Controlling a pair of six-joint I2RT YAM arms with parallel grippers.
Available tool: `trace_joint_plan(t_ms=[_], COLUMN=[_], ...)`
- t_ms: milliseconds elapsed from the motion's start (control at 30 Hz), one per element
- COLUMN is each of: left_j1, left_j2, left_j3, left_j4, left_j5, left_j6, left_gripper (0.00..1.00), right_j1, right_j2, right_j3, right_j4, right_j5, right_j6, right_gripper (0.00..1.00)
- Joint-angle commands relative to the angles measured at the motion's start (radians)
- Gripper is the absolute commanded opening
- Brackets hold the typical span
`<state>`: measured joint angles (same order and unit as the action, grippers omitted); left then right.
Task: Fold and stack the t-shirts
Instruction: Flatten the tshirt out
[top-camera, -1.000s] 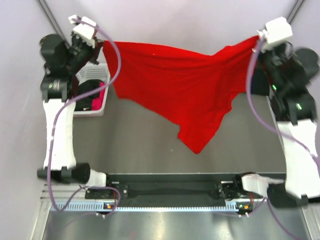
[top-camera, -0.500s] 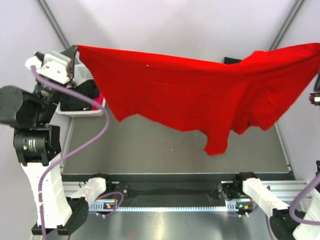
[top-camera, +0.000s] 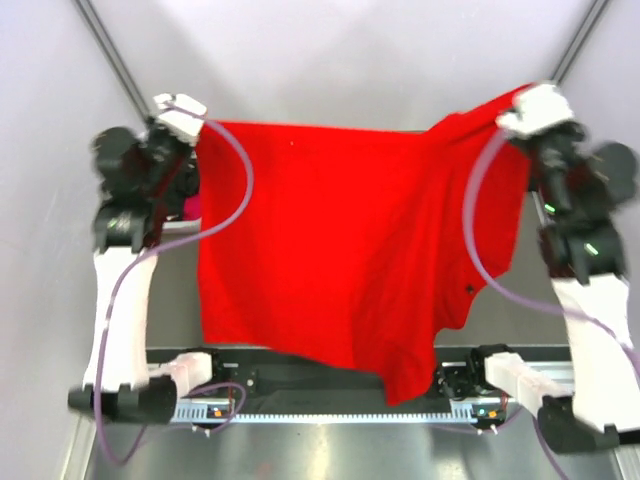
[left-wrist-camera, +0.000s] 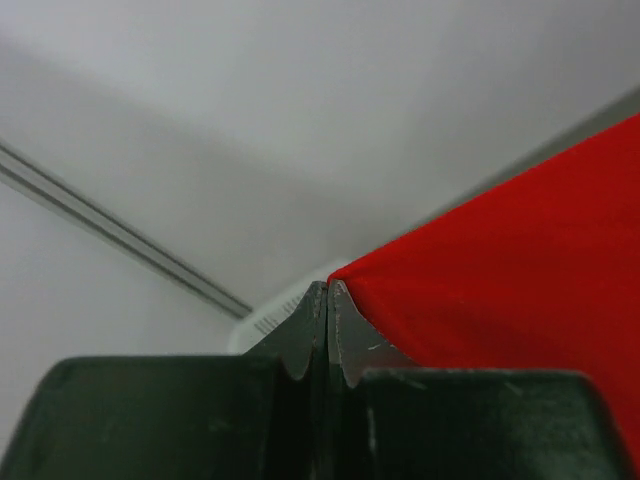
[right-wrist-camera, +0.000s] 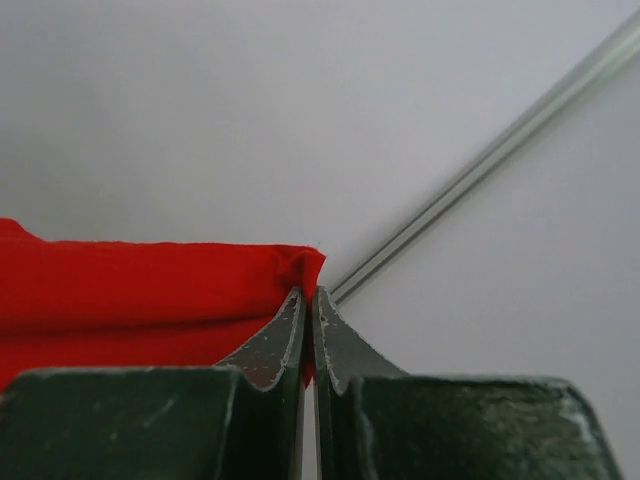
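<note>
Grey table (top-camera: 175, 310), pale walls (top-camera: 350, 60); red t-shirt (top-camera: 320, 240) spread above.

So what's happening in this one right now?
Both arms are holding the red t-shirt up in the air, spread out between them. The left gripper is shut on one upper corner and the right gripper is shut on the other. The cloth hangs down as a wide sheet, with an uneven lower edge that reaches toward the arm bases in the top view. This shirt is not folded yet.
</note>
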<state>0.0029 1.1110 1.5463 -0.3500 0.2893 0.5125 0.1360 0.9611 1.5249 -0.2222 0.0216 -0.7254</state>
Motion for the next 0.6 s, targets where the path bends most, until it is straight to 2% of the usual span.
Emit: trace_joint_plan(t_ms=[0, 133, 233, 433, 500, 567], left_j1=[0.006, 0.009, 0.009, 0.009, 0.008, 0.009], left_j2=[0.113, 0.295, 0.472, 0.838, 0.901, 0.981], left_j3=[-0.159, -0.255, -0.252, -0.057, 0.041, 0.137], left_j4=[0.015, 0.107, 0.151, 0.152, 0.149, 0.135], left_j5=[-0.085, -0.087, -0.087, -0.140, -0.154, -0.159], left_j6=[0.069, 0.133, 0.150, 0.132, 0.124, 0.120], left_gripper=[0.00, 0.00, 0.00, 0.00, 0.00, 0.00], right_j1=[-0.013, -0.016, -0.019, -0.009, -0.003, -0.001], right_j2=[0.076, 0.255, 0.427, 0.757, 0.853, 0.925], right_j3=[-0.129, -0.326, -0.351, -0.214, -0.169, -0.053], right_j4=[0.076, 0.188, 0.268, 0.336, 0.328, 0.296], right_j5=[0.003, -0.011, 0.007, 0.086, 0.122, 0.165], right_j6=[-0.072, -0.189, -0.236, -0.236, -0.253, -0.241], right_gripper=[0.00, 0.00, 0.00, 0.00, 0.00, 0.00])
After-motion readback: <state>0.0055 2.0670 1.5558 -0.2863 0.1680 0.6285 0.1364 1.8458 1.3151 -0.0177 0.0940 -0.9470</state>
